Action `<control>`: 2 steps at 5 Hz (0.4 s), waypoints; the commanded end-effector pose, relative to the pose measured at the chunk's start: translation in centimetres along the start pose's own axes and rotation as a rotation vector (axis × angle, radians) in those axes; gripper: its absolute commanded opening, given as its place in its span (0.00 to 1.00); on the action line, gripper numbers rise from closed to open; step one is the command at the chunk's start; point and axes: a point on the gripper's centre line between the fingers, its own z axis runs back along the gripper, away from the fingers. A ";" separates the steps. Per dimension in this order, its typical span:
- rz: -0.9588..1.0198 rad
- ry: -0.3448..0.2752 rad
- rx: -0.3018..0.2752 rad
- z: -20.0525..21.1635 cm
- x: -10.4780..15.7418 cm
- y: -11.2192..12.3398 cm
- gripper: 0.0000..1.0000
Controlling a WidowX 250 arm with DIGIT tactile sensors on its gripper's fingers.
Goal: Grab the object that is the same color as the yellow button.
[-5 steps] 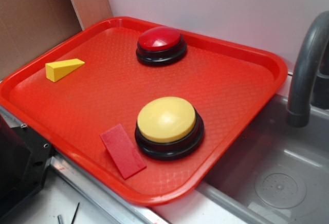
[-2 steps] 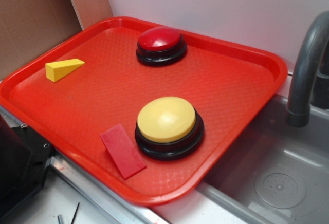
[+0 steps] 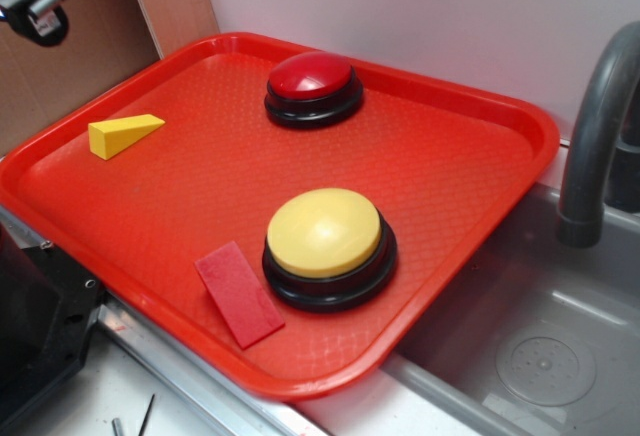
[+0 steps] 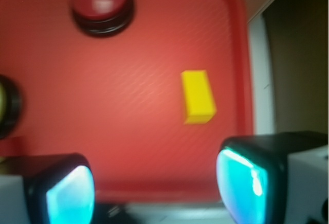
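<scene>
While the gripper (image 4: 154, 193) hangs above the near edge of the red tray (image 3: 480, 216), its two fingers (image 4: 61, 196) stand wide apart with nothing between them, their pads glowing teal in the wrist view. From the exterior view only a small part of the arm shows, high in the top left corner, well apart from everything on the tray. The yellow wedge block (image 3: 122, 134) lies flat on the tray's left side near the rim, its thin end pointing toward the red button (image 3: 312, 86), which sits at the tray's far edge. In the wrist view the block (image 4: 197, 96) lies ahead of the gripper, closer to the right finger's line than the left. The yellow button (image 3: 326, 241) sits toward the tray's front, and a flat red rectangular piece (image 3: 238, 292) lies just beside its black base, touching or almost touching it.
</scene>
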 end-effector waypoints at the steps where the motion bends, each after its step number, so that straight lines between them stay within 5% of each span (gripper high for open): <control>1: 0.001 0.047 0.052 -6.9 0.2 4.9 1.00; 2: 0.064 0.086 0.033 -10.3 -0.5 5.9 1.00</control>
